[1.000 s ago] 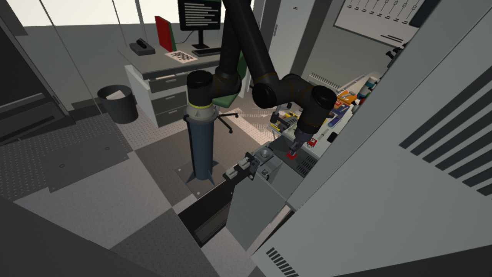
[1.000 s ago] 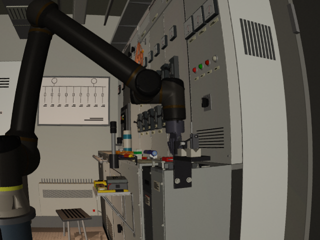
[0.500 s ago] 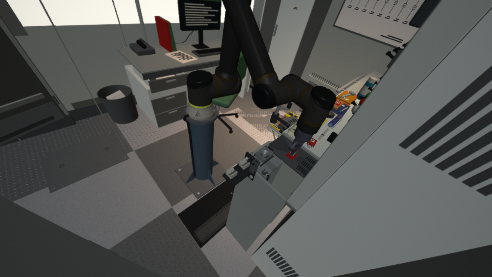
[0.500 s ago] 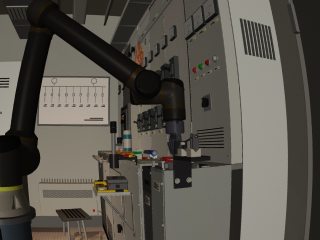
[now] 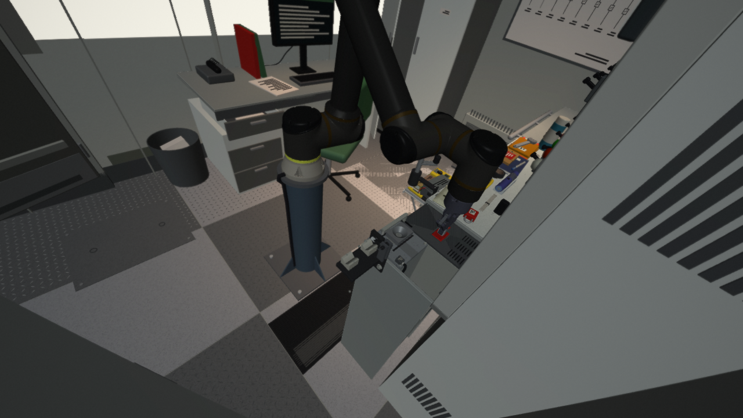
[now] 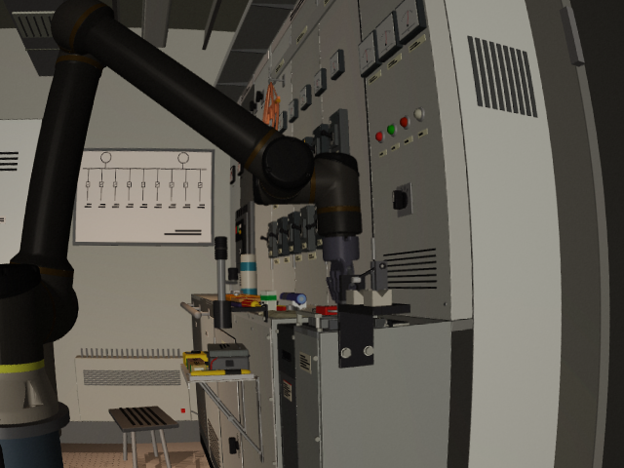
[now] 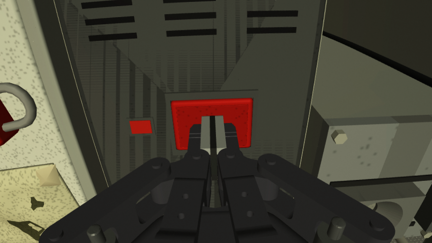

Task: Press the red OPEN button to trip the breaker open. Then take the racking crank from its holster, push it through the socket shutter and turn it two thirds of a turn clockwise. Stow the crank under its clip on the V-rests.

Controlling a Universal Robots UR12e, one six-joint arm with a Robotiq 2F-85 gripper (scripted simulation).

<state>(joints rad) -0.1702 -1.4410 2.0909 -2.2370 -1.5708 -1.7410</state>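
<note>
The red OPEN button (image 7: 211,122) (image 5: 440,234) is a square pad set in the top of the grey breaker unit. My gripper (image 7: 212,121) (image 5: 443,227) (image 6: 336,292) points straight down over the middle of it. The gripper is closed and holds nothing. A small red flag window (image 7: 140,127) sits just left of the button. The round racking socket (image 5: 399,233) lies in a grey block beside the button. The V-rests with their clip (image 6: 370,289) (image 5: 366,250) stand on a black bracket at the unit's front edge. The crank (image 6: 221,279) stands upright in its holster at the bench's front edge.
A waste bin (image 5: 178,155) stands on the floor near the desk. A red padlock (image 7: 12,116) (image 5: 472,214) lies on the bench left of the breaker. Tools and a blue torch (image 6: 294,298) clutter the bench behind. The tall switchgear cabinet (image 6: 428,166) rises close behind the gripper.
</note>
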